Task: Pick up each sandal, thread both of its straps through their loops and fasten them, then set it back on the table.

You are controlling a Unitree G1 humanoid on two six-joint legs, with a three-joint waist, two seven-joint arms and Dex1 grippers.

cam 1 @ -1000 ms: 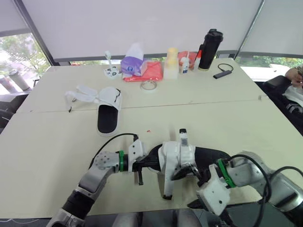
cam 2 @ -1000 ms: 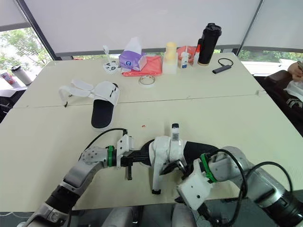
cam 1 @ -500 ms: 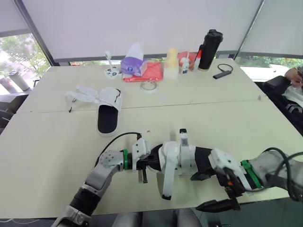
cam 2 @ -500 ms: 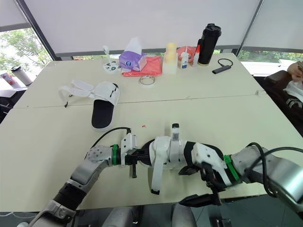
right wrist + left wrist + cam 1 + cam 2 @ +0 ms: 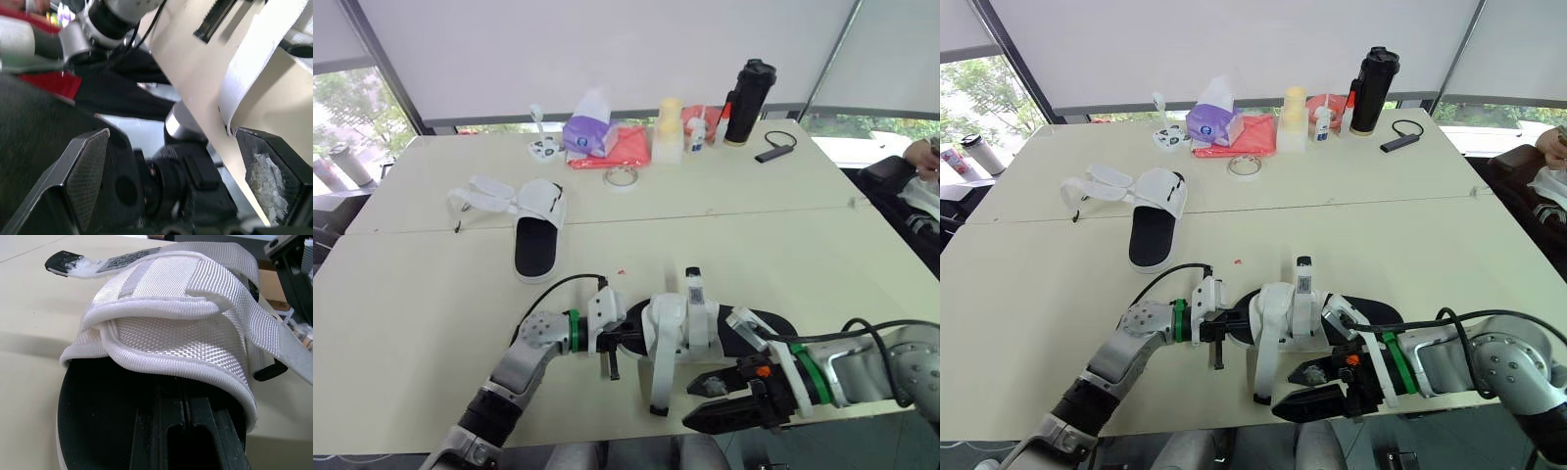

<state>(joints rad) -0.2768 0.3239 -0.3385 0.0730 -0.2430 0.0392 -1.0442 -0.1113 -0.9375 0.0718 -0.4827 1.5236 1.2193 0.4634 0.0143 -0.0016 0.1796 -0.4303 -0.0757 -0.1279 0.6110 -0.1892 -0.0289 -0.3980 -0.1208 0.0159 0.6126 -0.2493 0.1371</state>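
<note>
Now our left hand (image 5: pixel 182 404), fingers pressed together, lies on the insole inside the near sandal (image 5: pixel 690 323), which sits by the counter's (image 5: pixel 803 255) front edge. Our right hand (image 5: pixel 705 401) is spread wide just beside its dangling strap (image 5: pixel 659 382). The other sandal (image 5: pixel 536 230) lies well apart, far left.

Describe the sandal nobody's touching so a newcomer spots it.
On the pale table, find the seam across its left half. The far sandal lies over it, black footbed up. Its white straps splay out flat; the near sandal has them arched over its footbed.
</note>
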